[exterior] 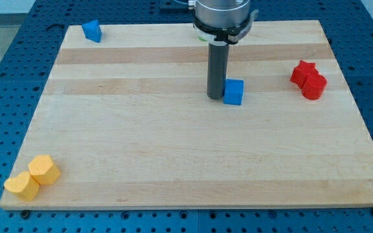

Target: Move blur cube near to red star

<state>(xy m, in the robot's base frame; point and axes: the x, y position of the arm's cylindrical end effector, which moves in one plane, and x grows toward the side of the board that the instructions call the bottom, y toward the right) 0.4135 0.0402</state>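
Tip (215,97) has no fingers, holds nothing; it touches the blue cube (234,92) on its left. Red star (302,72) sits well right. Arm above rod cut off.

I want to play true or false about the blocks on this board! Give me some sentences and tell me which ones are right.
1. My tip is just to the view's left of the blue cube. True.
2. The blue cube touches the red star. False: it sits well to the view's left of the star, with bare board between.
3. A red cylinder sits right against the red star. True.
4. Two yellow blocks lie at the view's top right. False: they are at the bottom left.
5. Another blue block lies at the view's top left. True.
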